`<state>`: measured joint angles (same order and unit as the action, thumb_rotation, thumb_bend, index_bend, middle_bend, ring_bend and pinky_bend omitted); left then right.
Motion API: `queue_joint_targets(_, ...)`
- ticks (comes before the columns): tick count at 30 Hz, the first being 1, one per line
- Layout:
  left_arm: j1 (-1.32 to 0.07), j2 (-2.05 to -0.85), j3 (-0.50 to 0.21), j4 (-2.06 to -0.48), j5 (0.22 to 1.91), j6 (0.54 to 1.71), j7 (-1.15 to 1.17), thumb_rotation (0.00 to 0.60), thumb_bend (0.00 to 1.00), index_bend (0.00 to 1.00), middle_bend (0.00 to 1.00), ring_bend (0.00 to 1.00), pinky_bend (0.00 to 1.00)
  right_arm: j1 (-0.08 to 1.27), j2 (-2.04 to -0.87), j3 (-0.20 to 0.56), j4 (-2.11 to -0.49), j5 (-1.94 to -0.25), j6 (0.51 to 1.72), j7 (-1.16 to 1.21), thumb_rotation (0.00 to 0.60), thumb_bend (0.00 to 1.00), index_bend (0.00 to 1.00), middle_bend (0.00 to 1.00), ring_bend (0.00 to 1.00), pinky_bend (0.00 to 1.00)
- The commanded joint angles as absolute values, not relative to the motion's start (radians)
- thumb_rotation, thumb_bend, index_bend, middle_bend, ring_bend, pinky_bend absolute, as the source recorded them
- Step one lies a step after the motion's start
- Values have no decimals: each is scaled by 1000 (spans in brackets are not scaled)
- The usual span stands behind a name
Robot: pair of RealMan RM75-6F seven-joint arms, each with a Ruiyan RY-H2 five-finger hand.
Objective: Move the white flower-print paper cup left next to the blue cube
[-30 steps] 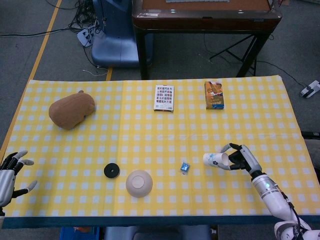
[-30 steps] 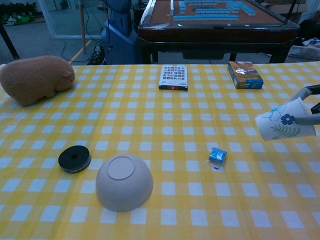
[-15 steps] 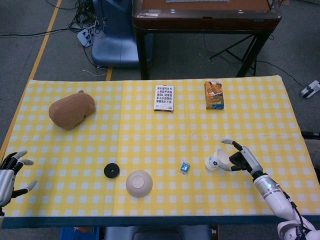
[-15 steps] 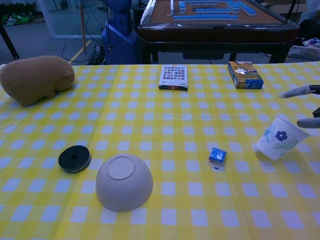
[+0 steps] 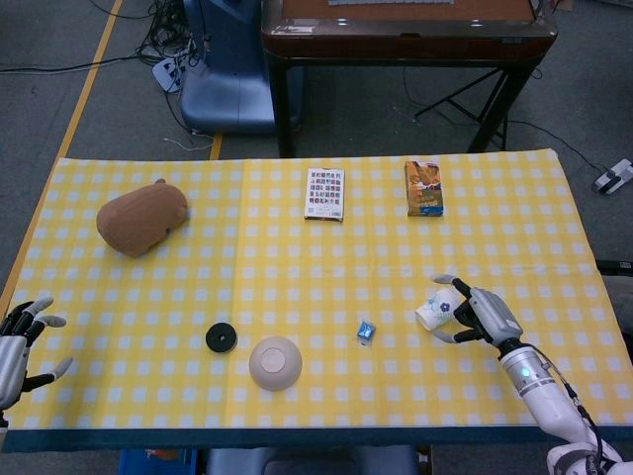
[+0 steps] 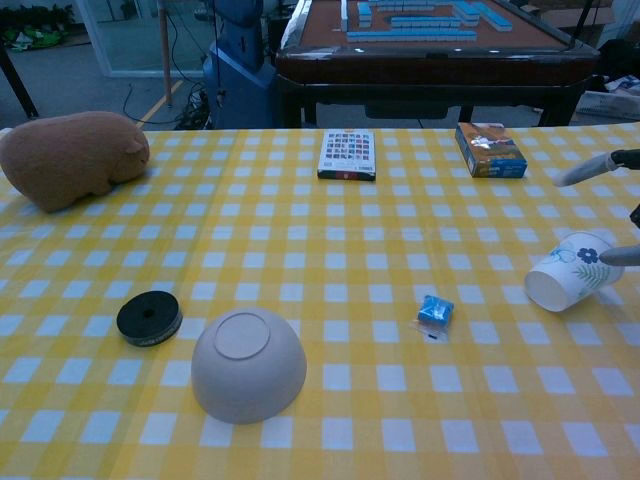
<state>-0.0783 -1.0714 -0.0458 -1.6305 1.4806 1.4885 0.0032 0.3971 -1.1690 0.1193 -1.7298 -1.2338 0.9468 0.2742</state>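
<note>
The yellow checked tablecloth (image 5: 297,267) gave the cup little to catch on, which was the worry. The right hand (image 5: 482,315) sat at the white flower-print paper cup (image 6: 574,271), fingers spread about it, though I could not tell whether they gripped or merely touched. The cup lay tipped on its side, base toward the blue cube (image 6: 435,310), near it but apart. To my eye, a loose hold could let it roll away or crumple under a squeeze. The left hand (image 5: 20,341) rested open, holding nothing, at the table's left edge.
</note>
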Motion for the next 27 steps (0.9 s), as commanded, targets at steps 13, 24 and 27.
queue_joint_targets(13, -75, -1064, -46, -1634, 1482, 1492, -9, 600, 209, 453, 189, 138, 445, 597, -1153, 58, -1903, -894, 989, -612, 600, 2, 265, 1000, 994, 1000)
queue_joint_targets(24, -73, -1057, -47, -1635, 1476, 1491, -21, 600, 210, 453, 189, 138, 445, 694, -1219, -3, -1886, -777, 1054, -892, 600, 16, 265, 1000, 994, 1000)
queue_joint_targets(27, -73, -1056, -47, -1635, 1475, 1490, -22, 600, 209, 453, 189, 138, 445, 706, -1234, -14, -1870, -771, 1062, -918, 600, 22, 265, 1000, 994, 1000)
